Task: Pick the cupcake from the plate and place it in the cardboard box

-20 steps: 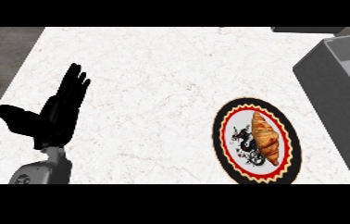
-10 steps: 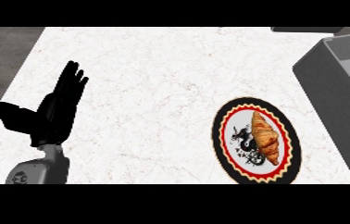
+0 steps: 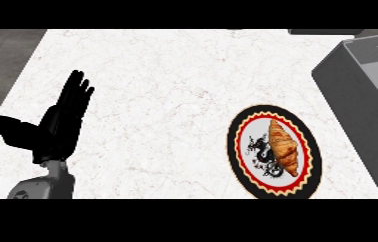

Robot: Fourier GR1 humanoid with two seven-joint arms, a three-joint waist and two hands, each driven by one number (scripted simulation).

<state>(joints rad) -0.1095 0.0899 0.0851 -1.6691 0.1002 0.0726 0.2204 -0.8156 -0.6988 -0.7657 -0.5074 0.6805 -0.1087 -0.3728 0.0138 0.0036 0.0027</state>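
A round plate [image 3: 238, 136] with a black and red rim and a dark dragon print lies on the white counter at the lower right. The food on it looks like a golden-brown croissant [image 3: 284, 148], lying lengthwise on the plate's right half, not a cupcake. A grey box [image 3: 345, 83] stands at the right edge, above the plate; only its left wall and part of its inside show. My left hand [image 3: 59, 128] stands open at the far left with fingers straight up, well apart from the plate. My right hand does not show.
The white marbled counter [image 3: 170, 86] spans the view. Its left edge runs down the upper left, with dark floor beyond it. A grey strip shows at the top right behind the box.
The left hand and forearm have drifted slightly to the left. Plate, pastry and box have not moved.
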